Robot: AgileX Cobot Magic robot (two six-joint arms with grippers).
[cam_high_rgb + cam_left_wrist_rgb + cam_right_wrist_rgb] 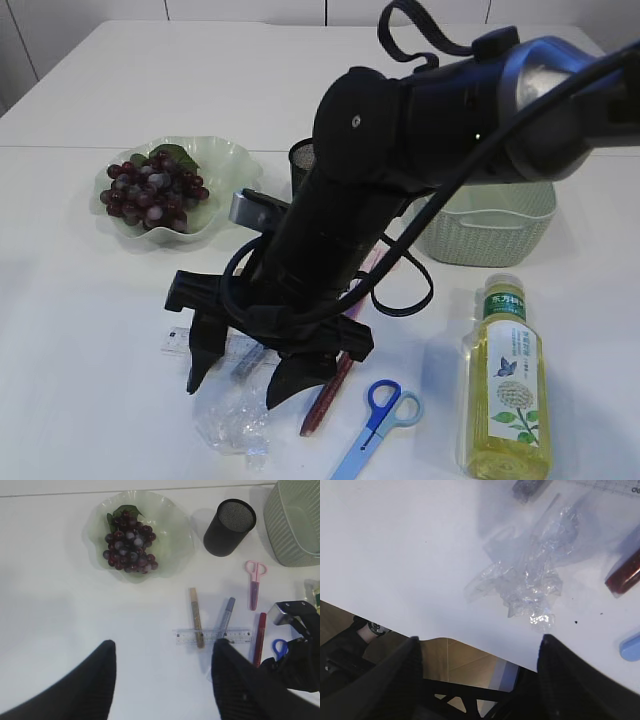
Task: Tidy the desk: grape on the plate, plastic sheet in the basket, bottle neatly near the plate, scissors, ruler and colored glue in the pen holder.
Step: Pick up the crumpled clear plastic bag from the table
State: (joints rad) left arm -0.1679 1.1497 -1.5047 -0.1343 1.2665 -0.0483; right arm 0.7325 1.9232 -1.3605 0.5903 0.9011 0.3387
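Grapes (129,541) already on green plate (172,527), 10 o'clock of the desk in the left wrist view; right gripper (243,375) spread wide, empty, just above crumpled plastic sheet (532,575); left gripper (162,680) parted wide, holding nothing; ruler (212,636) under glue sticks (196,615) at centre; pen holder (229,527) at 1; bottle (505,385) lying at 4 in the exterior view.

Crumpled plastic sheet (532,587) lies on the white table (395,545) near its edge — the pincer (480,655) gapes wide.
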